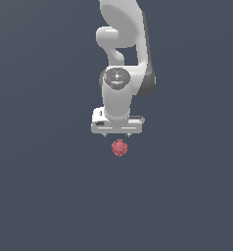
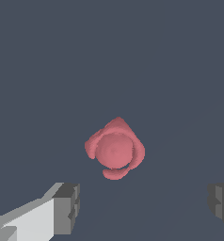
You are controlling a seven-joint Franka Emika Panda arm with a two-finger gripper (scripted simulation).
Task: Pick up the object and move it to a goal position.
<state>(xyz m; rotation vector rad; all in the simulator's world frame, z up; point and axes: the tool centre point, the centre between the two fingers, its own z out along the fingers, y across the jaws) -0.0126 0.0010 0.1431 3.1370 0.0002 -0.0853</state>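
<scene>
The object (image 1: 119, 147) is a small pinkish-red, bumpy, roundish lump lying on the dark grey floor. In the exterior view my white gripper (image 1: 117, 134) hangs straight above it, and only short finger stubs show under the hand. In the wrist view the object (image 2: 115, 149) sits in the middle, ahead of the gripper (image 2: 144, 207). The two grey fingertips (image 2: 67, 208) stand far apart, one on each side, with nothing between them. The gripper is open and does not touch the object.
The flat dark grey floor (image 1: 40, 196) fills both views. The white arm (image 1: 122, 44) rises above the gripper toward the top of the exterior view. No other objects show.
</scene>
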